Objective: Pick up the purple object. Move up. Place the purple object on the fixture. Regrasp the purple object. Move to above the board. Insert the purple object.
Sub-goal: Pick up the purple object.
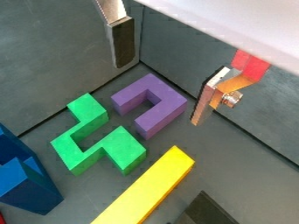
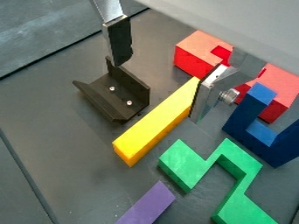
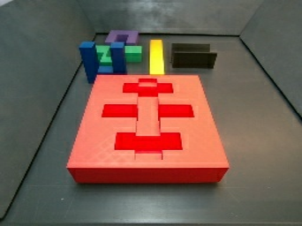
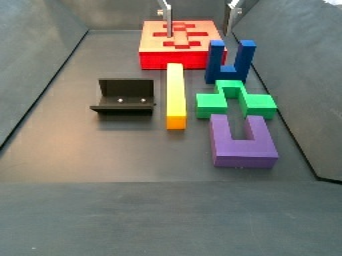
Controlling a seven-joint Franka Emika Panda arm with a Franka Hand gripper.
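Note:
The purple object (image 4: 243, 138) is a U-shaped block lying flat on the floor; it shows in both wrist views (image 1: 149, 103) (image 2: 149, 210) and at the far end in a side view (image 3: 120, 37). My gripper (image 1: 163, 70) is open and empty, high above the floor, at the red board's end, away from the purple object. In a side view only its fingertips show at the top edge (image 4: 201, 8), and it also shows in a wrist view (image 2: 163, 66). The black fixture (image 2: 114, 94) (image 4: 123, 97) (image 3: 192, 56) stands apart. The red board (image 3: 88, 132) (image 4: 150, 40) lies flat.
A yellow bar (image 4: 174, 92) (image 2: 158, 122) lies between the fixture and a green block (image 4: 234, 100) (image 1: 93, 136). A blue block (image 4: 230, 60) (image 2: 263, 122) stands upright near the board. Dark walls enclose the floor.

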